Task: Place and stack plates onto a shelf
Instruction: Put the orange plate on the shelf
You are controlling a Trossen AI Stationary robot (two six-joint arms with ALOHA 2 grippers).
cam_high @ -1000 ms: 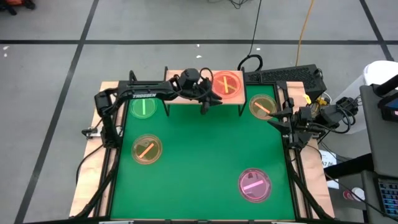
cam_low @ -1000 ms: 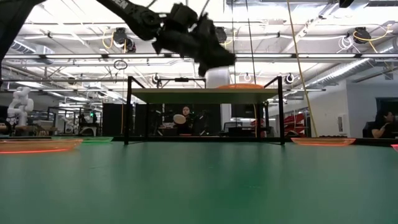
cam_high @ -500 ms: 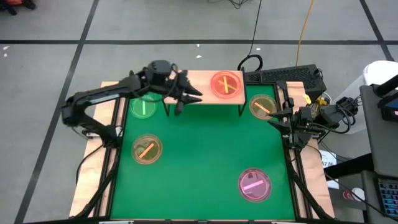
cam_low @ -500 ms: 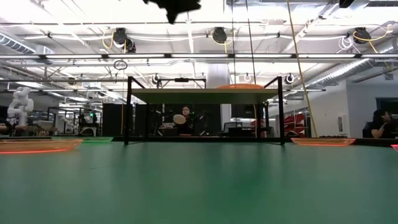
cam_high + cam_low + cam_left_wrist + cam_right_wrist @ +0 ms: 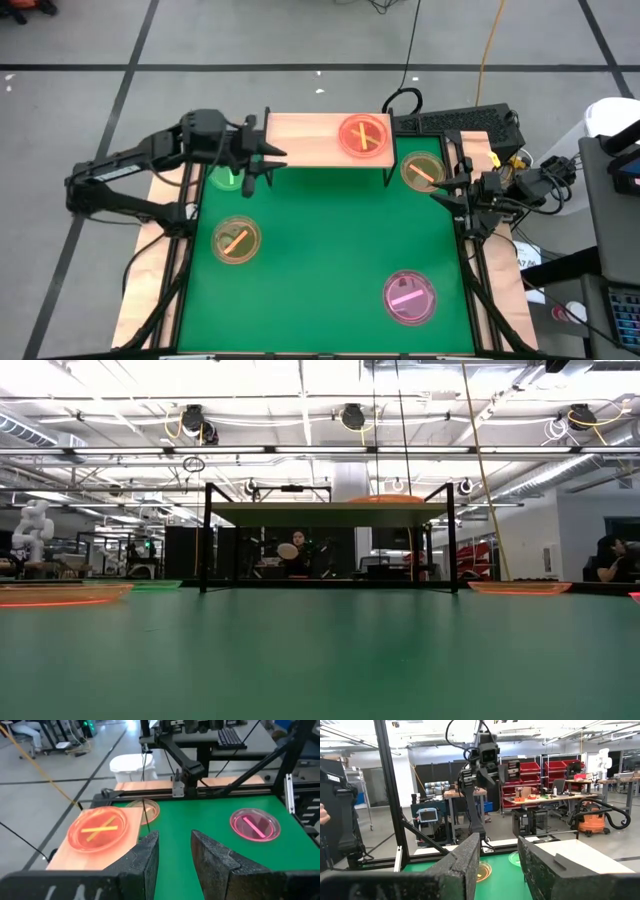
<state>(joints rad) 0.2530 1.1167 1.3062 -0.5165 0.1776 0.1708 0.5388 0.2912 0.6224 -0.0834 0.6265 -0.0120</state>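
Note:
The light-wood shelf (image 5: 310, 140) stands on black legs at the table's far edge. A stack of orange-red plates (image 5: 363, 135) rests on its right part, with crossed stripes showing (image 5: 97, 830). On the green table lie a green plate (image 5: 226, 177), two amber plates (image 5: 235, 240) (image 5: 422, 170) and a pink plate (image 5: 410, 297). My left gripper (image 5: 270, 165) hovers open at the shelf's left end, beside the green plate, and holds nothing (image 5: 175, 837). My right gripper (image 5: 447, 192) waits open at the table's right edge (image 5: 499, 865).
A keyboard (image 5: 460, 122) and cables lie beyond the table's far right corner. Black frame rails (image 5: 188, 260) run along the table's left and right sides. Open green surface (image 5: 330, 240) lies between the plates. People sit in the room behind (image 5: 290, 555).
My left arm has drawn back from the plate stack on the shelf, moving toward the table's left along the shelf's front. It has risen out of the low view. The stack has stayed on the shelf.

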